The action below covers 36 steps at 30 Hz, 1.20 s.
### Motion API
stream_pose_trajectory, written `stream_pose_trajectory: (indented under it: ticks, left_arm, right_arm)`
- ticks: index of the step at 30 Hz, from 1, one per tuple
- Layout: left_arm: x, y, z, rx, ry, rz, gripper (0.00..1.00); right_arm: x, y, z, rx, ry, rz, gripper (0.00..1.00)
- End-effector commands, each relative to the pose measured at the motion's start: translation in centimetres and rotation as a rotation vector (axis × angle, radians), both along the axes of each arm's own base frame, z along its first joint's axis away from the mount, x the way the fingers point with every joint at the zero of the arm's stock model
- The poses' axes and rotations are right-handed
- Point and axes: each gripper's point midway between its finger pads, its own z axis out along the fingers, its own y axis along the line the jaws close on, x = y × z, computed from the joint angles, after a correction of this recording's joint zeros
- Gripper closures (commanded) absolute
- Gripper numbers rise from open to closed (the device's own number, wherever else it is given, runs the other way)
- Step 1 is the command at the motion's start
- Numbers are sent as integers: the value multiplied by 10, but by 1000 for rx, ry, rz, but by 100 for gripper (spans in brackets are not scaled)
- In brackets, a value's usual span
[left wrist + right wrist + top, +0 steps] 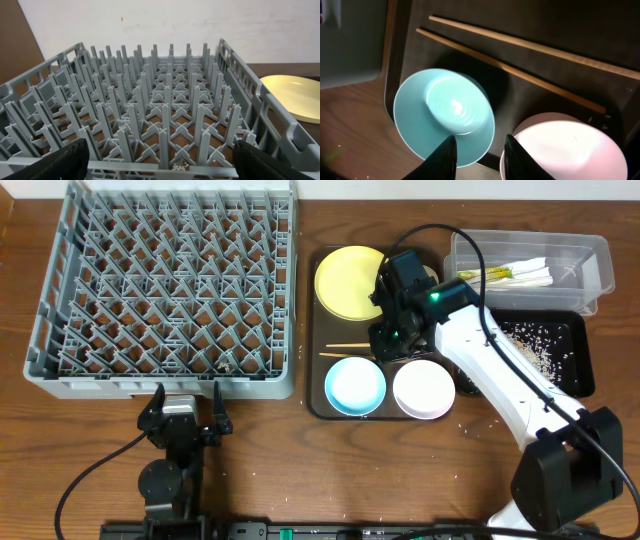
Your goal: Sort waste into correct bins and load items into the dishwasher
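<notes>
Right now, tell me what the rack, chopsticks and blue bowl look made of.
Rack: grey moulded plastic with a matte finish; the colour is uniform and the pegs are thin and ribbed.
Chopsticks: probably bare wood or bamboo; pale tan and dull, with no shine.
Blue bowl: glossy, with a bright highlight inside; glazed ceramic or hard plastic, cannot tell which.

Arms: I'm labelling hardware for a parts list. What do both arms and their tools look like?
Right arm: white links, black joints, a green light, a black cable. Left arm: black with a light grey block at the wrist, black cord. Left tool and right tool: black.

Table (60, 440): rack (170, 280), brown tray (340, 330), tub (600, 252)
</notes>
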Motion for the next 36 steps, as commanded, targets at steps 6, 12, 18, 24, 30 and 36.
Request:
stream_pose_trajectory:
  ticks: [6, 12, 18, 24, 30, 36]
  left_arm:
    - [-1, -4, -15, 0, 44, -22, 7]
    - [-1, -4, -15, 1, 44, -22, 7]
    - [-1, -4, -15, 0, 44, -22, 7]
    - [-1, -4, -15, 0, 44, -22, 7]
    - [-1, -4, -15, 0, 44, -22, 7]
    - [-1, -4, -15, 0, 44, -22, 7]
  right_arm:
    - [10, -4, 5, -3, -33, -6, 70]
    - [12, -5, 5, -4, -42, -8, 69]
    - [23, -12, 7, 21, -55, -66, 69]
    - [33, -32, 9, 35, -49, -143, 74]
    - [35, -113, 31, 35, -18, -391, 85]
    - [34, -190, 71, 108, -105, -610, 82]
